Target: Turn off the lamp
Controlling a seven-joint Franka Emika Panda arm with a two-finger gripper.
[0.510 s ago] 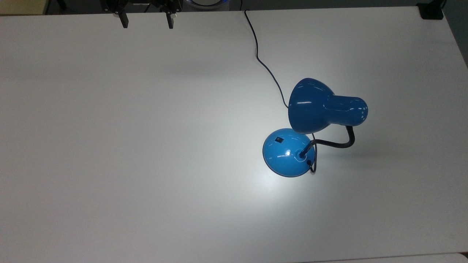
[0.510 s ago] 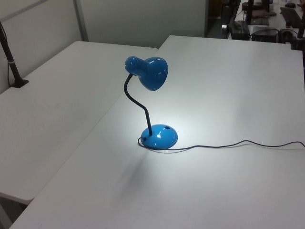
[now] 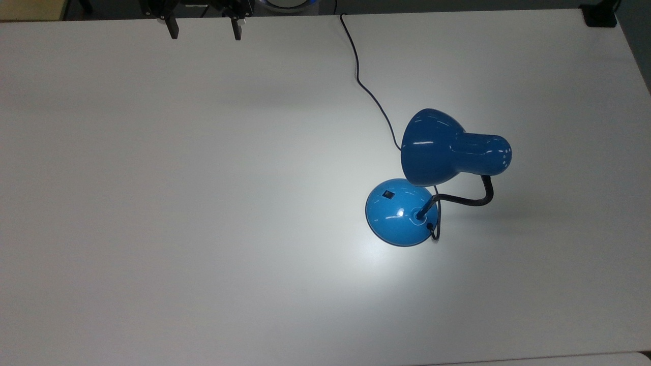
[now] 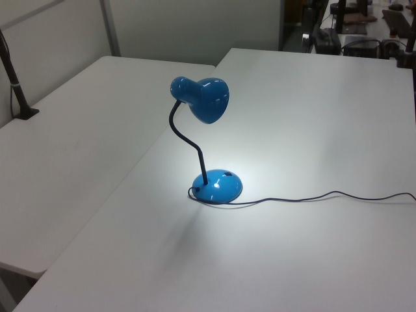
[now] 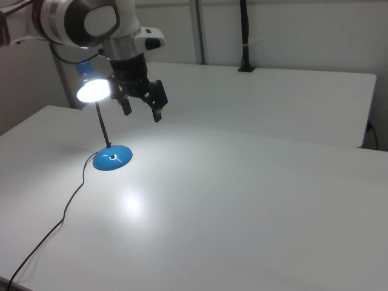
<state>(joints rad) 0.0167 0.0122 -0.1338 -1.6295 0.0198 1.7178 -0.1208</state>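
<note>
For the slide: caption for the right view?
Open gripper hangs above the table; the lamp is lit.

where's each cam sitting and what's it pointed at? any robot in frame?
Top view: overhead, looking down on the table; pincer at the top edge.
Left view: raised at a table corner, facing the lamp.
Right view: raised at another side, facing the lit shade; arm and open pincer in frame.
All three share the lamp.

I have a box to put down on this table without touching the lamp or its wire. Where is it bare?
The white table is bare across the top view's left, from the open gripper at the far edge to the near edge, and also right of the lamp. Crowded: around the glossy blue desk lamp, its round base, and the thin black cord running to the far edge.
</note>
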